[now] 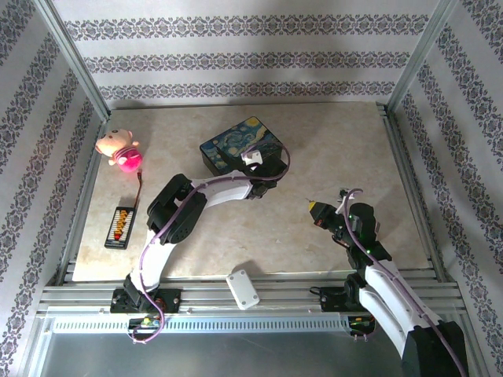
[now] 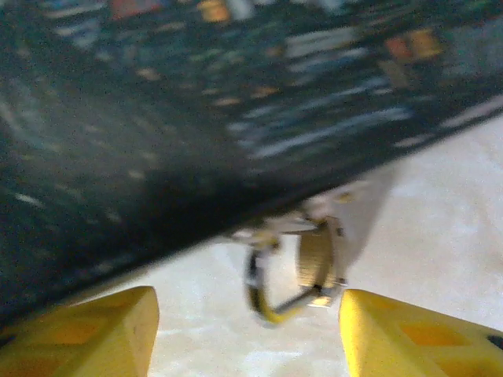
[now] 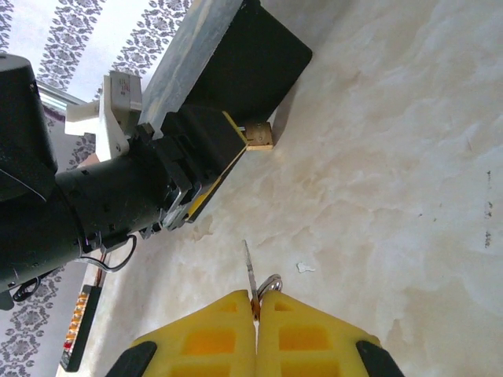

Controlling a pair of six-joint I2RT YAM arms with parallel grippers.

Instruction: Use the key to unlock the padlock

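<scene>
**Padlock [image 2: 317, 258] ahead of the left claw [image 2: 247, 338]**

Small brass body, blurred, lying just beyond the tips of the spread yellow fingers [image 2: 86, 338], at the foot of the dark blue tin [image 2: 157, 118]. Its long axis runs away from the claw. The right claw [image 3: 258, 305], pressed together, pinches a thin silvery key [image 3: 248, 267], blade pointing toward the padlock, well apart.

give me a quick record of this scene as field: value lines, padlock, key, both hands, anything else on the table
padlock: on the table, right beside the dark blue tin
key: blade sticking out of the shut right hand, apart from the padlock
left hand: open, a finger on each side of the padlock, not gripping it
pink toy: far left of the table
step: key not yet in the padlock
</scene>
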